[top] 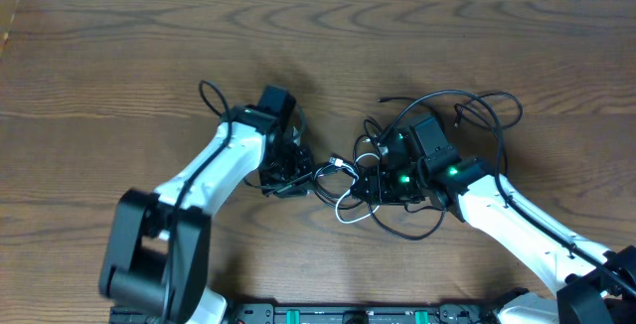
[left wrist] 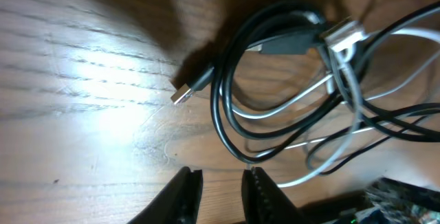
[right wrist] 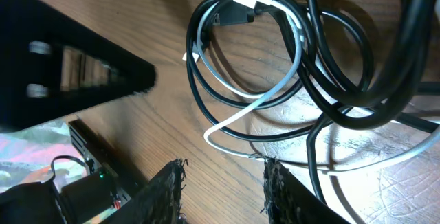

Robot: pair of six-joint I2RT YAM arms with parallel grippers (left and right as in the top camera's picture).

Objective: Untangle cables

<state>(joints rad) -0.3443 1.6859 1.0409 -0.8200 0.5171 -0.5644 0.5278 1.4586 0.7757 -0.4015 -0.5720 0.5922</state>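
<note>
Fingertips of both my claws hover over wood: left gripper parted narrowly, right gripper wider, neither clasping anything. Tangled cables, black loops and one white cord, lie on the table between my inward-reaching arms, just ahead of both claws.

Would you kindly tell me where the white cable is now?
Overhead, the white cable lies mid-table, looped among the black cables, between the left end effector and right end effector.
</note>
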